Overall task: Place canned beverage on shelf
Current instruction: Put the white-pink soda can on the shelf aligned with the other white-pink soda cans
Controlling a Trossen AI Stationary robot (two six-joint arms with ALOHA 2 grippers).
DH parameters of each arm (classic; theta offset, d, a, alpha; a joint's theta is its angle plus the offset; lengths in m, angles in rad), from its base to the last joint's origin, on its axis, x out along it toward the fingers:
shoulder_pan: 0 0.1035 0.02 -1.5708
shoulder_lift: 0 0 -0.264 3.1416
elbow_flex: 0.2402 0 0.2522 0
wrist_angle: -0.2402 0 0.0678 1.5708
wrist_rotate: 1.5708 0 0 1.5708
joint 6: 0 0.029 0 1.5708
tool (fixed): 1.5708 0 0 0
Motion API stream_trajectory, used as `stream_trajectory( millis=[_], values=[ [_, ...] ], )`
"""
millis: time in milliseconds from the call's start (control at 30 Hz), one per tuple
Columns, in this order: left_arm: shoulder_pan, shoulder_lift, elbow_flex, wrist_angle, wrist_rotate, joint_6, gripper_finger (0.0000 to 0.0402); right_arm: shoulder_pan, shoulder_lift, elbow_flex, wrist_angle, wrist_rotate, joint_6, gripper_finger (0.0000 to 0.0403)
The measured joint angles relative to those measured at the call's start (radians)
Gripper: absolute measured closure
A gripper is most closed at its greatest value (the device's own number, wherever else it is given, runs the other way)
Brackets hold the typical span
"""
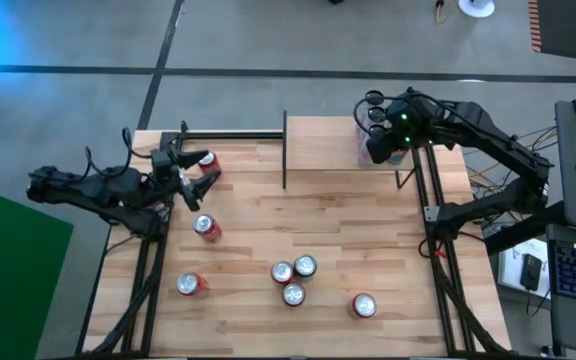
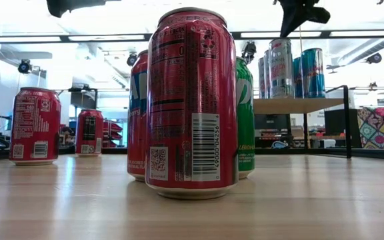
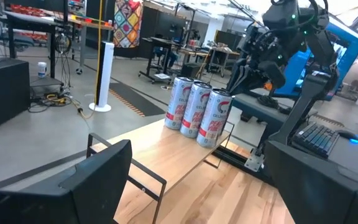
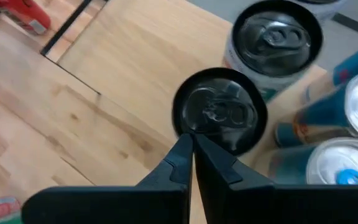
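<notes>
Jaws: right gripper [image 4: 192, 144] shut, empty, over shelf [image 1: 320, 140] cans [image 4: 219, 111]; left gripper [image 1: 190, 180] wide open near table can [image 1: 207, 161]—lift right clear without nudging them.

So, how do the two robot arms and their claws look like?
Both arms are dark, nearly black, built of jointed segments with loose black cables along them. The left claw has two flat, tapered black fingers. The right claw ends in two thin black fingers, and a small green light glows on its wrist.
</notes>
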Motion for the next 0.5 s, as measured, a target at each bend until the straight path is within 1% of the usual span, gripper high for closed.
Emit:
stream_trajectory(
  millis=[233,500],
  values=[
    [0.0,0.025,0.0,-0.001,0.001,-0.018,0.0047,-0.042,0.011,0.001,0.004,-0.026,-0.033,0.0394],
    [0.0,0.047,0.0,-0.02,0.003,-0.026,0.0047,-0.045,0.006,0.005,-0.007,-0.025,-0.126,0.0394]
  ],
)
